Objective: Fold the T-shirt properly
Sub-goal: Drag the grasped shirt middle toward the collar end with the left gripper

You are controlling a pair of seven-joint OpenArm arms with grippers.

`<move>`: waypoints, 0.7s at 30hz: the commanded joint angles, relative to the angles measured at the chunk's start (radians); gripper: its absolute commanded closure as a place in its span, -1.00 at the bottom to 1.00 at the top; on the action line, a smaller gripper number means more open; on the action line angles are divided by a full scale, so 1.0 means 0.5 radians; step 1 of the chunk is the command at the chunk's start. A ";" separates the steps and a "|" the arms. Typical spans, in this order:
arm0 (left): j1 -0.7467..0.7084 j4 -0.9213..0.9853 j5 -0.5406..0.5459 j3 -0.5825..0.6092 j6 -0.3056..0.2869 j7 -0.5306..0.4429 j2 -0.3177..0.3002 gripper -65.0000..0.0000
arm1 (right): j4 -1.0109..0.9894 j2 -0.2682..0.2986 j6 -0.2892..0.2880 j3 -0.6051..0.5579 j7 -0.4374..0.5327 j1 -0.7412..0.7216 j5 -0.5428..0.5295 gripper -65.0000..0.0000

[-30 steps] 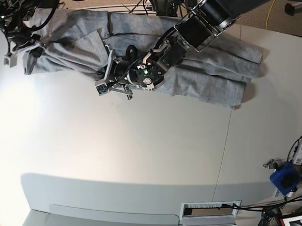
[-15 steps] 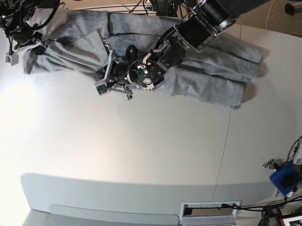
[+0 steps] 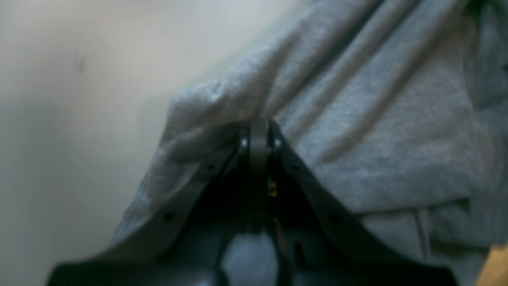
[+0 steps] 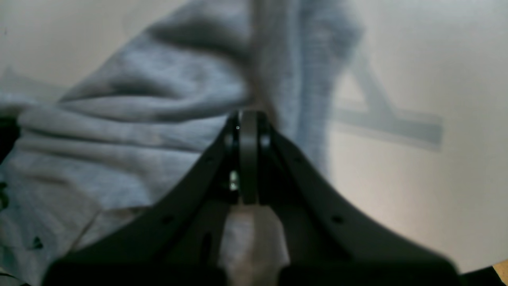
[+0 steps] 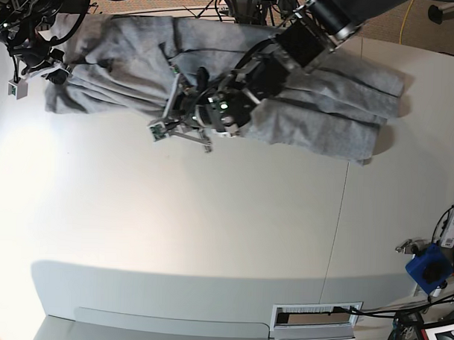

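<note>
One heather-grey T-shirt [image 5: 319, 106] lies rumpled in long folds along the far edge of the white table [image 5: 210, 229], its plain side up. Two arms work it: the left gripper [image 3: 258, 131] is clamped tight on a bunched fold mid-shirt, while the right gripper [image 4: 248, 123] hovers shut and empty above the cloth at the other end.
</note>
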State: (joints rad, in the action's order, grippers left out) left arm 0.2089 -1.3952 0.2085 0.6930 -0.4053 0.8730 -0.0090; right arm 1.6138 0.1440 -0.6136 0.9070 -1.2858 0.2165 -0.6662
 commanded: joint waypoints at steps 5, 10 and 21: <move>0.019 -0.420 0.316 -0.005 -0.146 0.037 -0.103 1.00 | 0.030 0.034 0.001 0.010 0.027 -0.006 -0.036 1.00; -0.115 -0.665 0.471 -0.005 -0.304 0.107 -0.189 1.00 | 0.030 0.034 0.001 0.010 0.029 -0.006 -0.037 1.00; -0.462 -0.754 0.835 0.014 -0.586 0.087 -0.221 -0.05 | 0.030 0.034 0.001 0.009 0.029 -0.006 -0.051 1.00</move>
State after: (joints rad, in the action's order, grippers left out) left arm -0.0303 -1.7538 0.6033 0.6991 -0.6930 0.9386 -0.1310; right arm 1.6138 0.1440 -0.6136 0.9070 -1.2858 0.2161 -0.6777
